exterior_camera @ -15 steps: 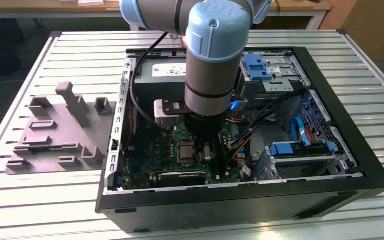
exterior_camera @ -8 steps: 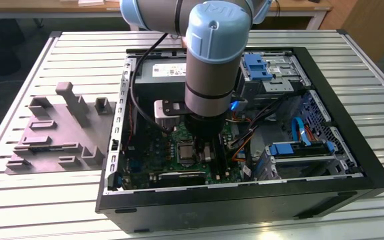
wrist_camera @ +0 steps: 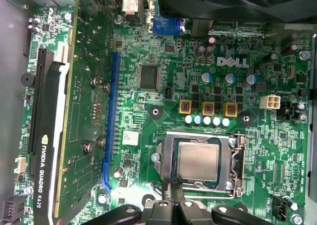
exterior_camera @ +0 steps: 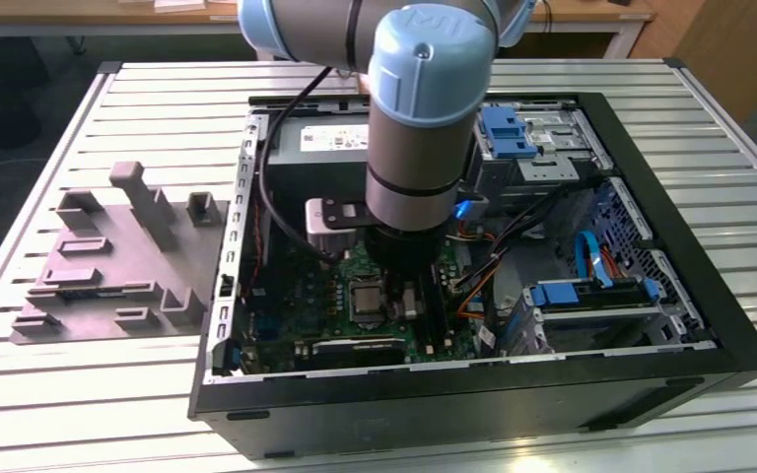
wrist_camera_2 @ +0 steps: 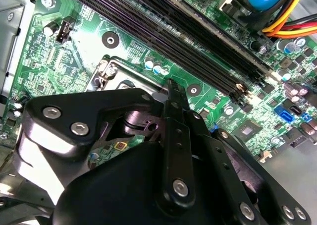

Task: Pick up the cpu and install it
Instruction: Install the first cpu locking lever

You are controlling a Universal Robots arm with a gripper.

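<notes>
1. In the exterior view, a grey robot arm with blue joint caps (exterior_camera: pixel 412 128) reaches straight down into an open black computer case (exterior_camera: pixel 484 384) lying on its side on a slatted metal desk (exterior_camera: pixel 155 89). The arm ends just above the dark square metal-framed socket (exterior_camera: pixel 363 296) on the green motherboard (exterior_camera: pixel 293 305). On the exterior view's left, beside the case, sits a grey plastic tray with upright blocks (exterior_camera: pixel 115 261).

2. In the second wrist view, the black gripper (wrist_camera_2: pixel 171 93) hangs close over the motherboard, its slim fingers (wrist_camera_2: pixel 176 116) drawn narrowly together with nothing seen between them. The socket's metal frame edge peeks out just beyond the fingertips.

3. In the first wrist view, the cpu, a small flat square chip with a pale silvery-beige metal top (wrist_camera: pixel 199 159), lies inside the socket frame, level with it. The gripper tips (wrist_camera: pixel 171 205) sit just beside the socket's edge, not touching the chip.

4. Handling judgement: the chip looks light, rigid and thin, with a smooth top likely to slip. Its underside contacts are probably fragile, so hold belongs on two opposite side edges, kept level, with gentle pressure.
</notes>
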